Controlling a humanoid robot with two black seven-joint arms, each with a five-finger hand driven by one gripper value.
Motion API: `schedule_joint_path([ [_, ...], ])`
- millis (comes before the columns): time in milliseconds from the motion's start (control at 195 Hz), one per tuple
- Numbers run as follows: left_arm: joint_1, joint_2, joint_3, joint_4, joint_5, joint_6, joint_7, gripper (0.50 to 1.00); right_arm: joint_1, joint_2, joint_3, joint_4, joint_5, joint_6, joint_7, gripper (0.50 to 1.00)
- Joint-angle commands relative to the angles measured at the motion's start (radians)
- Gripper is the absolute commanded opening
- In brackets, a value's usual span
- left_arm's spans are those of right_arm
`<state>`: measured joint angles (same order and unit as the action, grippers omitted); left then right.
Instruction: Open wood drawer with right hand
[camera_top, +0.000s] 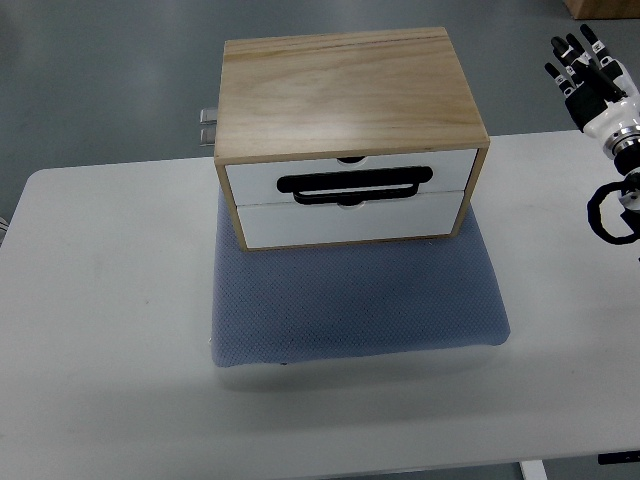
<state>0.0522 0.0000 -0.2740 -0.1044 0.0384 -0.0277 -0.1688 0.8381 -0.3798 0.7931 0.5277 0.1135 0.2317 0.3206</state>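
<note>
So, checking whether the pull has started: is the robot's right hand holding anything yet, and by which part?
Nothing is held. The right hand hangs open, apart from the wooden two-drawer box and its black handle.

The white table (100, 330) lies bare to the left, right and front of the blue mat (360, 310). The wooden drawer box (350, 110) sits on the mat's far part, its white fronts and black handle (355, 184) unobstructed. The right hand (592, 75) hangs well apart, over the table's far right corner.
</note>
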Motion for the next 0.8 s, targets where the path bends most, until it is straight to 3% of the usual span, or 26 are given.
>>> schedule_joint_path([
  [0,0.0,0.0,0.004,0.0,0.002,0.0,0.0,1.0,-0.001,0.001,-0.002,0.0,-0.002,0.0,0.0,0.944],
  [795,-0.002,0.0,0.003,0.002,0.0,0.0,0.0,1.0,0.007,-0.007,-0.002,0.003,-0.002,-0.005,-0.002,0.944],
])
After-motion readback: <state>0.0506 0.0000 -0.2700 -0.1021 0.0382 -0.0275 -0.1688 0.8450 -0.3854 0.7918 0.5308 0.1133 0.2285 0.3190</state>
